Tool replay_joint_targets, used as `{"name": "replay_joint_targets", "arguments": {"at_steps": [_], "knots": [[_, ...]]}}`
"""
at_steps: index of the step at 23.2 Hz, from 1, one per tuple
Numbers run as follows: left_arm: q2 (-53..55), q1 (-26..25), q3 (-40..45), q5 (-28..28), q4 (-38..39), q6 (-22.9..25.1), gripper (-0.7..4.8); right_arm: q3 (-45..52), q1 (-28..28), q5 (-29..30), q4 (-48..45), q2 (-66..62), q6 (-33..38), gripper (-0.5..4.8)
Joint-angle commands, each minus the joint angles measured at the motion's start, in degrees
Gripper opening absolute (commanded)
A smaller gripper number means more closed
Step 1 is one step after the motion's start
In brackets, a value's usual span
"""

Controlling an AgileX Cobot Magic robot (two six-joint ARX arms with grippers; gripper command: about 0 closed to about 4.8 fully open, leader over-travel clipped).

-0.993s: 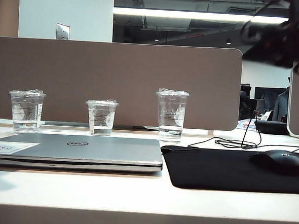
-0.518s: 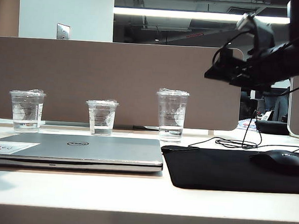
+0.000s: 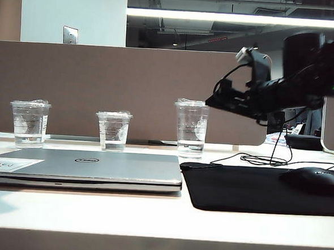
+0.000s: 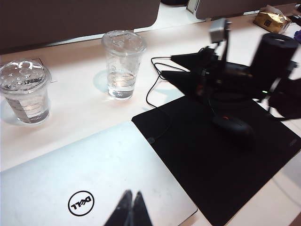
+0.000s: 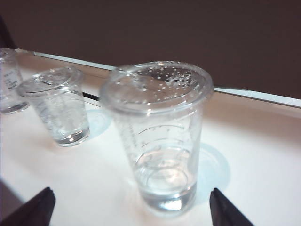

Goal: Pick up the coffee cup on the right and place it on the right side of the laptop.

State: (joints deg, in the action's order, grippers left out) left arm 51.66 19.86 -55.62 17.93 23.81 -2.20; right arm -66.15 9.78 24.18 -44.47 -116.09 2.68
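Three clear plastic cups stand in a row along the back of a pale surface (image 3: 93, 217), in front of a brown partition (image 3: 130, 77), as a two-armed robot sets up a pick. Well to the far side of the working right pincer, the leftmost short cup (image 3: 29, 123) and the middle short cup (image 3: 113, 131) are out of the action. In front of them lies the closed silver-grey Dell laptop (image 3: 90, 167), lid down, its sticker corner farthest from the right pincer. The left pincer (image 4: 130, 211) hangs parked high over the laptop's lid, close to the Dell logo, fingers pressed together and carrying nothing, apparently kept clear of the other arm's lane.

The target, the tall coffee cup (image 3: 191, 128) with its crinkled film top and a little clear liquid at the bottom, stands upright on the surface just below and ahead of the right pincer (image 3: 216, 101). That pincer is released, its two dark fingertips (image 5: 35, 209) spread wide to either side of the cup's base in the wrist view without touching it, a stance that looks chosen to straddle the tapered wall before closing. It points roughly level toward the cup's upper half.

Beneath the right arm, a black mouse pad (image 3: 265, 190) carries a black mouse (image 3: 313, 179) with its cable (image 3: 261, 159) looping behind. The drop-off spot beside the laptop is largely taken up by this pad, so the cup will likely land on or near it.
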Motion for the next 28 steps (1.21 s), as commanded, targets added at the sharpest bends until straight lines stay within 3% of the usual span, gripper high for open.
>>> {"name": "replay_joint_targets", "arguments": {"at_steps": [1, 8, 22, 28], "knots": [[-0.09, -0.07, -0.28, 0.35, -0.74, -0.22, -0.06, -6.8, 0.02, 1.53, 1.33, -4.96, 0.04, 4.79], [-0.09, -0.07, -0.28, 0.35, -0.74, -0.72, -0.06, -17.75, 0.04, 2.56, 5.51, -13.81, -1.46, 4.79], [-0.04, -0.07, -0.28, 0.98, -0.74, -1.46, -0.06, -28.68, 0.81, 4.04, 8.17, -21.59, -4.07, 4.79], [-0.02, -0.07, -0.28, 0.98, -0.74, -1.46, -0.06, -29.11, 1.49, 4.24, 8.04, -22.25, -5.38, 4.79]]}}
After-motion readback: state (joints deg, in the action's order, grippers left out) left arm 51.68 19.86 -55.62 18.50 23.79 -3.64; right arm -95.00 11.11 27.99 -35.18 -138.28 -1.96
